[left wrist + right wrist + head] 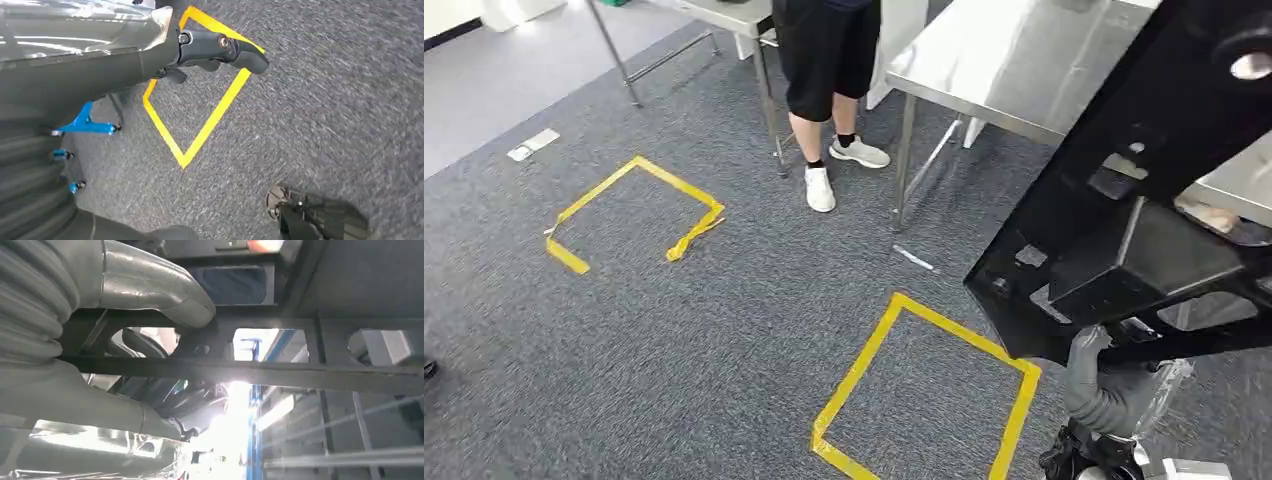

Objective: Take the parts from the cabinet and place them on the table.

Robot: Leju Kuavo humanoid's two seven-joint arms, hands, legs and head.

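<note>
The right hand (115,355) is closed around a bar of the large black part (1124,220): in the right wrist view its thick grey thumb lies over one side of the bar and its darker fingers (165,395) curl round the other. In the head view the part is held up in the air, tilted, its upper end overlapping the steel table (1024,70) and its lower end hanging over the far right corner of the yellow tape square (924,400) on the grey carpet (724,330). The left hand (215,50) holds nothing; its dark fingers are stretched out and lie close together above the carpet, over another outline of yellow tape. A person in black shorts and white shoes (829,60) stands beside the steel table, at its far-left end. A second tape square (634,215) lies well apart from the table, further left.
</note>
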